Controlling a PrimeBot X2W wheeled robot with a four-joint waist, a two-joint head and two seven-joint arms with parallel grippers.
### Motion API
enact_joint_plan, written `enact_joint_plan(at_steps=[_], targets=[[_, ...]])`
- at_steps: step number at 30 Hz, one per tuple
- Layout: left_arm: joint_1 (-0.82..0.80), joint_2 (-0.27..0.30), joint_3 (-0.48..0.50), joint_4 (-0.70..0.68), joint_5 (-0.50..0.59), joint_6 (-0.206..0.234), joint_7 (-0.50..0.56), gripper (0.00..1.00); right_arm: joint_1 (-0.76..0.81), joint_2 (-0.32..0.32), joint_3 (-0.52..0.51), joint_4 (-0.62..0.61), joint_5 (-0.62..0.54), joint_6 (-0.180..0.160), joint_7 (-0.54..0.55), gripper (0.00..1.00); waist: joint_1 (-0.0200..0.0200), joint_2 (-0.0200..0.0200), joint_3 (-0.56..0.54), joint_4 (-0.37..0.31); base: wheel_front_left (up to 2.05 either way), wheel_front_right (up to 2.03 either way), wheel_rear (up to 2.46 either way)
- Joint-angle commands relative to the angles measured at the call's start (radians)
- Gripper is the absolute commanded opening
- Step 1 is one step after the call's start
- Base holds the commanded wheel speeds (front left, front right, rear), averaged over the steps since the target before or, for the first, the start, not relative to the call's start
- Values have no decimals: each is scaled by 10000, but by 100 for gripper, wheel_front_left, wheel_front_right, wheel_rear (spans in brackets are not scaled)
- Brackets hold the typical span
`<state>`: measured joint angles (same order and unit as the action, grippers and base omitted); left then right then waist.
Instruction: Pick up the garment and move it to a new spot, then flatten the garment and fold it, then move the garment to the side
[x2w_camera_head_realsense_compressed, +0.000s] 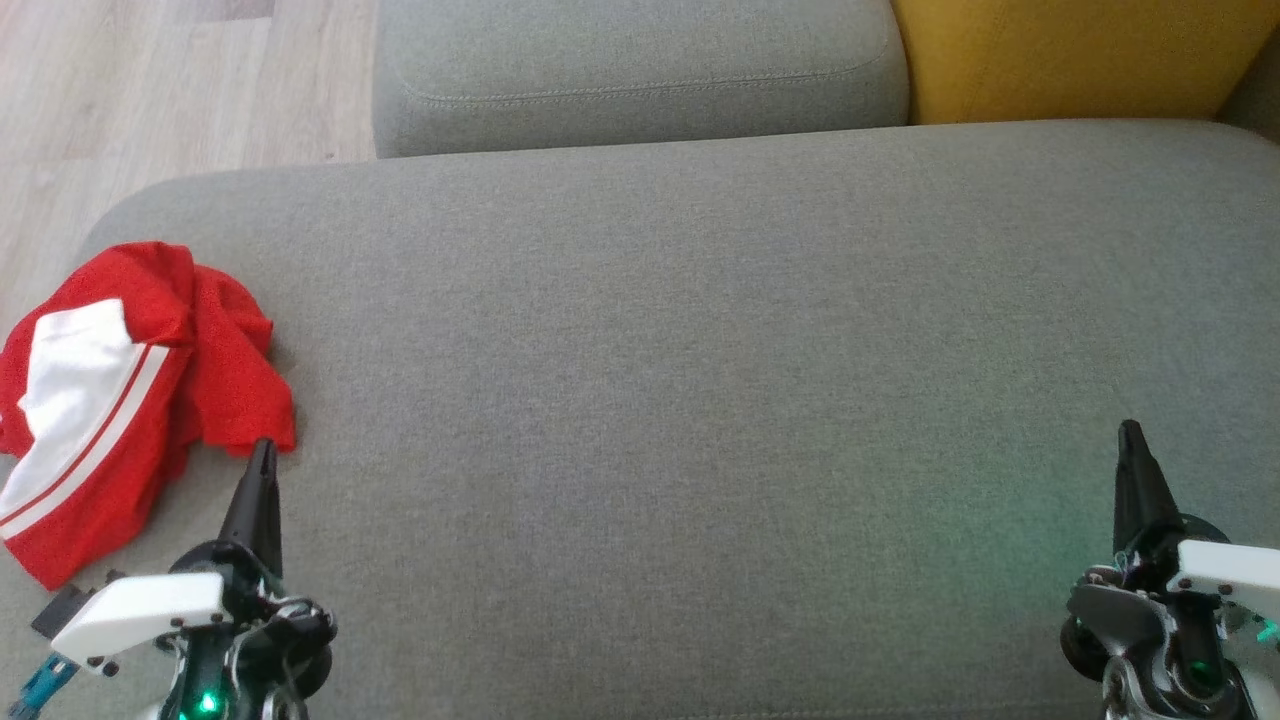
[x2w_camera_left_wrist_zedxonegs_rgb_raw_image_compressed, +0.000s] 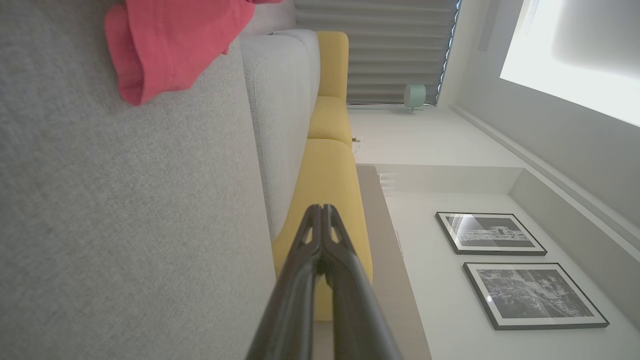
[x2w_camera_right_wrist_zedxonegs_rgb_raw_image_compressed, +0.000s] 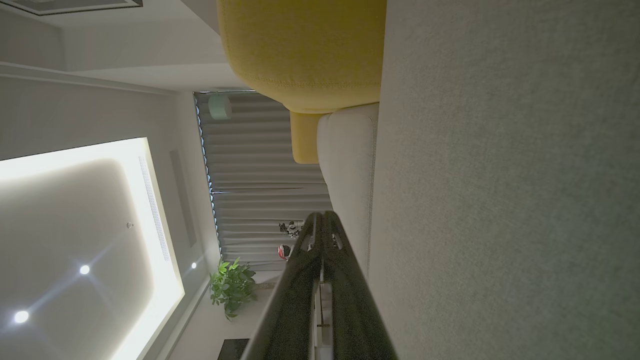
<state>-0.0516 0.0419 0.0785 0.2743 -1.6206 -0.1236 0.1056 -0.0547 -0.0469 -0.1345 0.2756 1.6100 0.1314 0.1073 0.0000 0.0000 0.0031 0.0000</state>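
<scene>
Head view shows me the garment (x2w_camera_head_realsense_compressed: 140, 400) bunched at the grey cushion's (x2w_camera_head_realsense_compressed: 700, 400) left edge, unfolded; I judge every step remains. Its long axis runs near-to-far, leaning slightly right. Left gripper (x2w_camera_head_realsense_compressed: 262, 450), just beside its hem, and right gripper (x2w_camera_head_realsense_compressed: 1130, 432), well apart, are both closed, holding nothing.

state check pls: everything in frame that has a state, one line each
garment: crumpled, unfolded, lying at the left edge of the grey seat cushion, not held
left pincer: shut, empty, tip by the garment's hem
right pincer: shut, empty, above the cushion, far from the garment
curtains: drawn
ceiling light: on
</scene>
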Motion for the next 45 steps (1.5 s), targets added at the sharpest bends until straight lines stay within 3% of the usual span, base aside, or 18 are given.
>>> enact_joint_plan(at_steps=[1, 2, 3, 6, 23, 45], targets=[[-563, 83, 349, -295, 116, -71, 74, 0, -532, -33, 211, -309, -11, -7, 56, 0, 0, 0, 0, 0, 0, 0, 0], [-563, 83, 349, -295, 116, -71, 74, 0, -532, -33, 211, -309, -11, -7, 56, 0, 0, 0, 0, 0, 0, 0, 0], [-1, 0, 1, -1, 0, 0, -1, 100, -1, 0, 1, -1, -1, 0, 0, 100, 0, 0, 0, 0, 0, 0, 0], [184, -42, -26, 372, -4, 11, -21, 100, 164, 21, 16, 361, -2, 0, -6, 100, 0, 0, 0, 0, 0, 0, 0], [55, 9, -275, -81, 410, 1, -487, 100, 125, -88, 346, -95, -444, -1, -453, 100, 0, 0, -10, 39, 0, 0, 0], [-172, -1, -514, -1351, 3955, -14, -1133, 100, 100, -261, 626, -1132, -4141, -2, -1103, 100, 0, 0, -25, 90, 0, 0, 0]])
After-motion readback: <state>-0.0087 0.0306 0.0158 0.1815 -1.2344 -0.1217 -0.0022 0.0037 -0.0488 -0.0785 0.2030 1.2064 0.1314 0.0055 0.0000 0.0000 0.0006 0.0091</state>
